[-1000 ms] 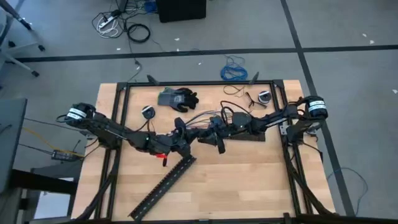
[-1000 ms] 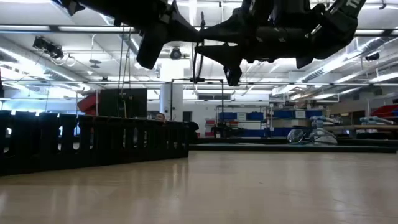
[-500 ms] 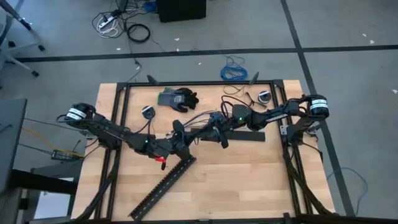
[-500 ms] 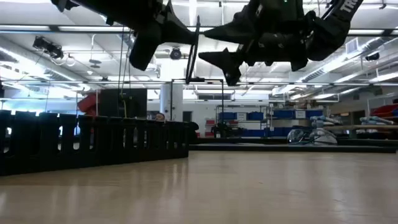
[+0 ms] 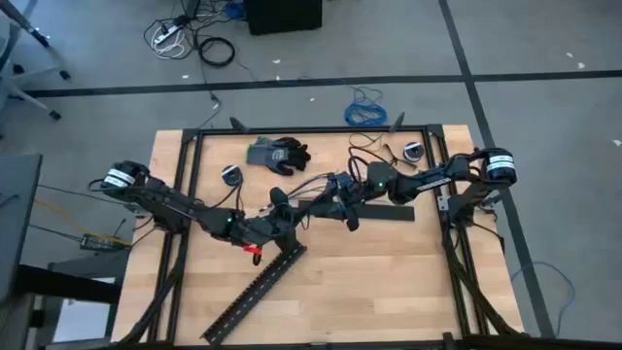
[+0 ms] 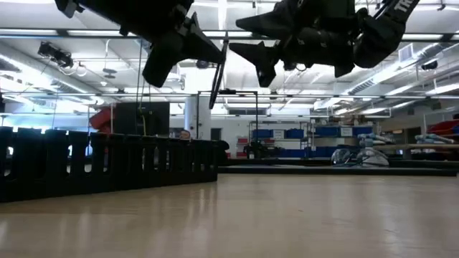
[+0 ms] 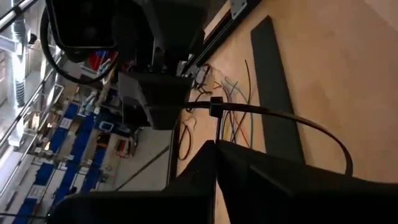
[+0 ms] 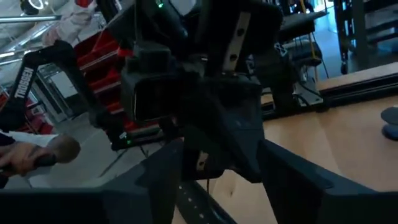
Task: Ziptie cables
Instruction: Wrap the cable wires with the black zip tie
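Holding the zip tie [image 7: 280,118] aloft between both arms, you risk missing the bundle: the cables [image 7: 233,118] lie on the table beside the flat black strip [image 7: 273,93], apparently outside the loop. Your left gripper [image 5: 279,208] is clamped on the tie's strap; I cannot tell whether the right gripper [image 5: 340,199] is closed. Pulling now could cinch it empty.

cables [image 7: 233,127]: thin wires, red, green, blue and dark, lying loose on the wooden surface [image 7: 348,68].
zip tie [image 7: 280,118]: a thin black strip with a small square head, curving in a loop.
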Controlling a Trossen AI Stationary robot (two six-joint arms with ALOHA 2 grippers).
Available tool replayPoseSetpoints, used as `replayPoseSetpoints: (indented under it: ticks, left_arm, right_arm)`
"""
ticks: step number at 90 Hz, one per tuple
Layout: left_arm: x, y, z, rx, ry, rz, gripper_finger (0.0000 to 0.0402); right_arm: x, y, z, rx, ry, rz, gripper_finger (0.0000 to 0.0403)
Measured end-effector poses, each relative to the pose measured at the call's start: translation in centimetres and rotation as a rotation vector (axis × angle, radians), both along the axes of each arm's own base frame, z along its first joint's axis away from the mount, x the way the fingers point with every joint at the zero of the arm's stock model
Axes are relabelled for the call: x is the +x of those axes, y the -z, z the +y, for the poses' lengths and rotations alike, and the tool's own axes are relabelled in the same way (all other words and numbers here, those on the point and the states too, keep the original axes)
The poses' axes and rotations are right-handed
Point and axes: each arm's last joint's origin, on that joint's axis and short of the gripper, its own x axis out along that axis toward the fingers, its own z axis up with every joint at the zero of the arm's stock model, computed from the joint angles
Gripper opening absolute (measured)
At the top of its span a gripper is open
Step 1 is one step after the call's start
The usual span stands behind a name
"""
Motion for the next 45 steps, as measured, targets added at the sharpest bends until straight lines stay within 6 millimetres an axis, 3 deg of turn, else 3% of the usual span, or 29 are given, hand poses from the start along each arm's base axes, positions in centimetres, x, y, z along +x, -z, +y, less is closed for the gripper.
replayPoseSetpoints:
  ticks: [45]
  left_arm:
    - [0.4, -0.2, 1.0, -0.038, 0.006, -0.024, 0.0000]
  right_arm:
    - [0.0, -0.2, 0.0, -0.001, 0.016, -0.017, 0.0169]
